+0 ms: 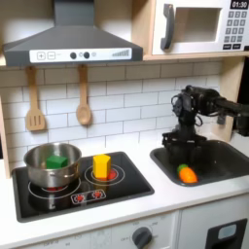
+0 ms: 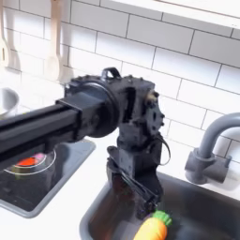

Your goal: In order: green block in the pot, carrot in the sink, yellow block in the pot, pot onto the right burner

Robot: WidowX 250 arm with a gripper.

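1. First exterior view puts the pot (image 1: 53, 165) on the cooktop's near-left burner, with the green block (image 1: 57, 160) already lying inside it.
2. Just right of the pot, the yellow block (image 1: 101, 165) stands upright on the right burner (image 1: 107, 175), apart from the pot's wall.
3. Well to the right of the pot, the carrot (image 1: 186, 173) lies on the floor of the sink (image 1: 219, 156); the second exterior view shows its green tip pointing up toward the arm.
4. The gripper (image 2: 131, 192) hangs over the sink's near-left corner, just above the carrot (image 2: 153, 228). It holds nothing that I can see, but its dark fingers merge with the dark basin, so I cannot tell how wide it is parted.
5. Judged from this layout, two steps look done, and the yellow block is next.
6. That block is probably light, stiff and smooth-faced; a squeeze across two opposite flat sides, near its middle, should hold it without tipping.
7. The pot looks rigid and slick on the glossy cooktop; pushing low on its wall should slide it, once the block has left the burner.
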